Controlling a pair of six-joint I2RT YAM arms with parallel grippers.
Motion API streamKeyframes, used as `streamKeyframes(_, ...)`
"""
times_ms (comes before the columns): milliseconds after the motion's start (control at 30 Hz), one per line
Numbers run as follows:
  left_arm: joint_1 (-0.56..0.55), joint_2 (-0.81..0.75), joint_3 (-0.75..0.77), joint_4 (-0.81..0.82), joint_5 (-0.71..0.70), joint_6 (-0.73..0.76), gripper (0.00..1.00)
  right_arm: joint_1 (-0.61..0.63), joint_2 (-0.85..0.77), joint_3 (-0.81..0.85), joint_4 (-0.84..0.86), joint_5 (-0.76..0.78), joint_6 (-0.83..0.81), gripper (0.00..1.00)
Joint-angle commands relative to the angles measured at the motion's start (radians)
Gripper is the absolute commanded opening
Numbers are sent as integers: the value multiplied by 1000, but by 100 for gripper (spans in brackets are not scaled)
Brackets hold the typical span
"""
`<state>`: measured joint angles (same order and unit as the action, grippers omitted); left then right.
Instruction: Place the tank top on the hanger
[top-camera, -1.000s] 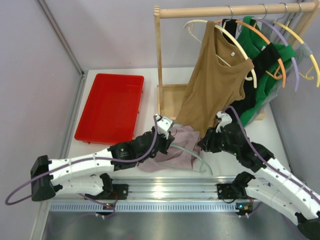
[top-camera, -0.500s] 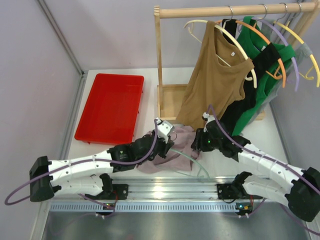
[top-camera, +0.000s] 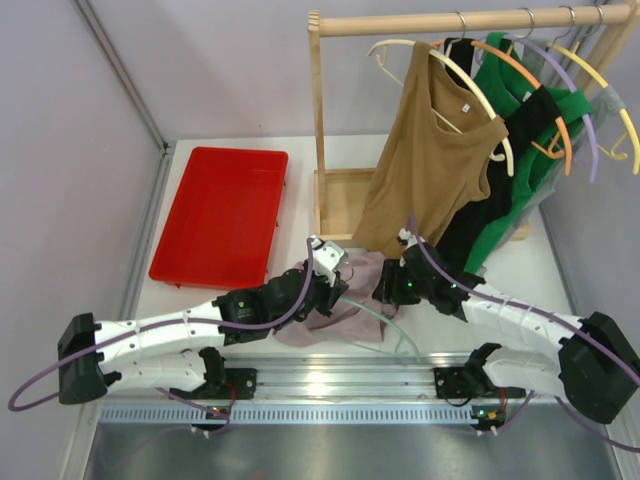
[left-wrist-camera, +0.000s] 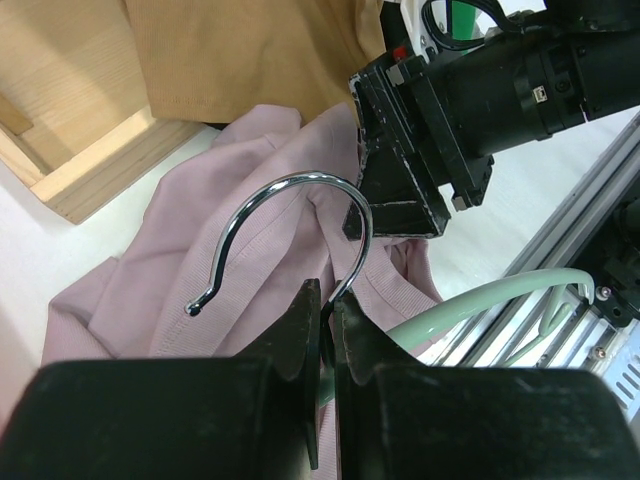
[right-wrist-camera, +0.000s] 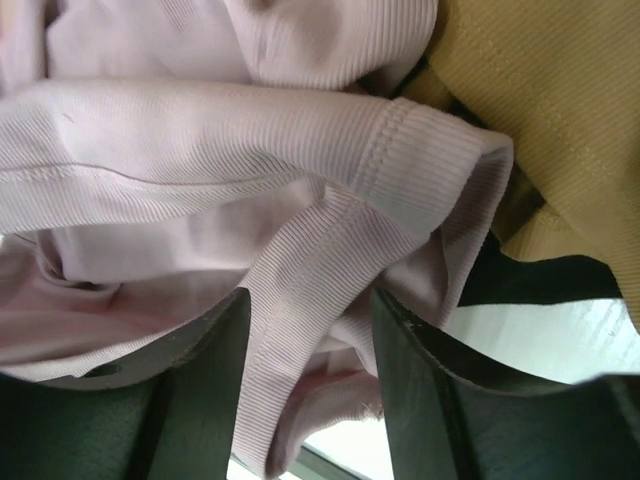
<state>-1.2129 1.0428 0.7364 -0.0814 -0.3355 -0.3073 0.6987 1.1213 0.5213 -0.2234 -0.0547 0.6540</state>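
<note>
On table, hanger atop tank top; tray left, rack behind

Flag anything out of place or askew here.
The mauve tank top lies crumpled on the table, the mint hanger poking out of it. On the rack, the brown top hangs lopsided on its tilted cream hanger.

White arms, black pincers, purple cables
</note>
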Motion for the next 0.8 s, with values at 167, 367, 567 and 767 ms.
streamKeyframes(167, -7, -35, 8, 71, -2, 0, 0, 19, 38, -26, 160, -7, 35, 42)
streamKeyframes(367, -7, -36, 20, 66, -19, 4, 0, 18, 52, -67, 216, -1, 56, 13)
streamKeyframes(567, -5, -59, 11, 66, -169, -27, 0, 19, -92, -102, 141, 50, 62, 0)
streamKeyframes(767, -5, -70, 15, 57, -322, -50, 0, 19, -253, -126, 33, 99, 64, 0)
